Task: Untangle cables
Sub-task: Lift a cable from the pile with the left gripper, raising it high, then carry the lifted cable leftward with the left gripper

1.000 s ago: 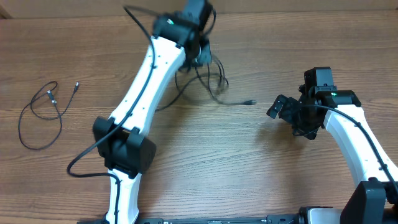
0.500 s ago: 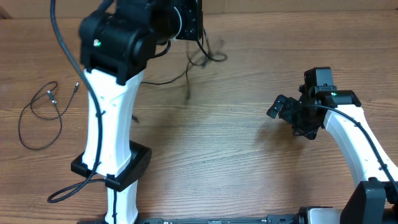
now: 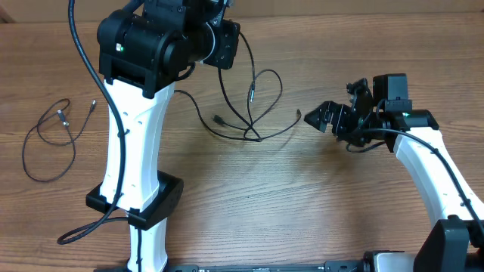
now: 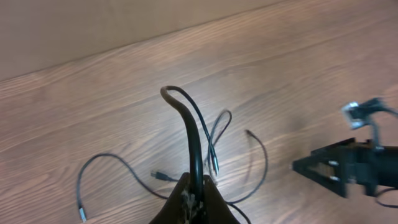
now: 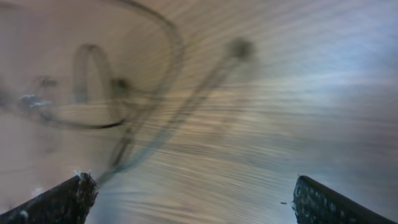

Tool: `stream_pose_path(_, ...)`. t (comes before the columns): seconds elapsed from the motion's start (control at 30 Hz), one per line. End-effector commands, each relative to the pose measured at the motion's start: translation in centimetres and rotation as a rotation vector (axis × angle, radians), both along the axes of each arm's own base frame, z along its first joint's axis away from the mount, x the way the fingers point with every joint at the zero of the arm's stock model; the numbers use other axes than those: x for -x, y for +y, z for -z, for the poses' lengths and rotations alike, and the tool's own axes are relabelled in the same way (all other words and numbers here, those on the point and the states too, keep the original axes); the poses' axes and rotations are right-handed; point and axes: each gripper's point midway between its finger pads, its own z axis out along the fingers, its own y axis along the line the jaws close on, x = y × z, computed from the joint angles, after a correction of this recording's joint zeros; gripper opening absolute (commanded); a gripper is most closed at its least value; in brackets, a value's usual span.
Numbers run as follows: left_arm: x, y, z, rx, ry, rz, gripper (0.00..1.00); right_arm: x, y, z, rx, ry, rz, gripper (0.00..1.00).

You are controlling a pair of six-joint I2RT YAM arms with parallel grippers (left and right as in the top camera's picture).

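Several thin black cables (image 3: 258, 138) form a loose tangle of loops on the table (image 3: 302, 204), small plugs at the ends (some blurred). Above the tangle, the left gripper (image 4: 193, 198) pinches one raised strand. To the tangle's right, the right gripper (image 3: 335, 106) is spread wide.

Bare table (image 3: 302, 204) lies open to you on the near side, between the arms. The cables (image 3: 258, 138) sprawl across the middle, just left of the right gripper (image 3: 330, 106); the raised left arm (image 3: 136, 128) walls off the left.
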Motion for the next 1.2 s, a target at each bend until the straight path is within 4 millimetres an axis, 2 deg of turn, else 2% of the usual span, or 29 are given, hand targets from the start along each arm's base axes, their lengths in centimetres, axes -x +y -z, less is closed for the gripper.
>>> stream_pose_path(0.0, -0.6, 1.5, -0.1, -0.042, -0.021, -0.071, 0.04, 0.2, 3.9, -3.3, -0.236, -0.094, -0.161, 1.00)
stream_pose_path(0.07, -0.7, 1.6, -0.1, -0.048, -0.024, -0.077, 0.04, 0.0, 5.0, -4.4, -0.275, -0.144, -0.206, 1.00)
stream_pose_path(0.13, -0.8, 2.0, 0.0, -0.064, -0.027, -0.092, 0.04, -0.2, 5.7, -4.5, -0.265, -0.166, -0.221, 1.00)
stream_pose_path(0.33, -0.1, 2.5, 0.6, -0.086, 0.009, -0.108, 0.04, 0.0, 5.2, -2.4, -0.145, -0.109, -0.177, 0.96)
stream_pose_path(0.43, 1.9, 4.7, 1.4, -0.158, 0.063, -0.167, 0.04, 0.6, 4.3, -1.1, -0.085, -0.052, -0.143, 0.96)
stream_pose_path(0.57, 4.9, 8.0, 3.2, -0.262, 0.136, -0.269, 0.04, 0.8, 4.3, -1.0, -0.080, -0.045, -0.143, 0.96)
stream_pose_path(0.6, 5.5, 8.9, 3.8, -0.283, 0.152, -0.308, 0.04, 0.7, 4.4, -1.0, -0.080, -0.048, -0.145, 0.96)
stream_pose_path(0.67, 6.0, 11.8, 5.2, -0.355, 0.169, -0.502, 0.04, 0.6, 5.0, -1.2, -0.084, -0.063, -0.157, 0.95)
stream_pose_path(0.77, 5.5, 13.4, 6.6, -0.412, 0.169, -0.641, 0.04, 0.4, 5.8, -1.5, -0.097, -0.072, -0.154, 0.95)
stream_pose_path(0.9, 3.3, 13.7, 7.9, -0.418, 0.127, -0.729, 0.04, 0.7, 6.4, -1.5, -0.100, -0.068, -0.168, 0.95)
stream_pose_path(0.97, 1.7, 13.9, 7.5, -0.416, 0.062, -0.763, 0.04, 0.9, 6.5, -1.5, -0.099, -0.060, -0.172, 0.95)
stream_pose_path(1.03, -0.7, 14.4, 5.9, -0.407, -0.071, -0.838, 0.04, 1.1, 6.5, -1.3, -0.097, -0.047, -0.173, 0.95)
stream_pose_path(1.17, -2.6, 14.2, 4.6, -0.337, -0.162, -0.880, 0.04, 1.4, 6.5, -1.1, -0.094, -0.032, -0.172, 0.95)
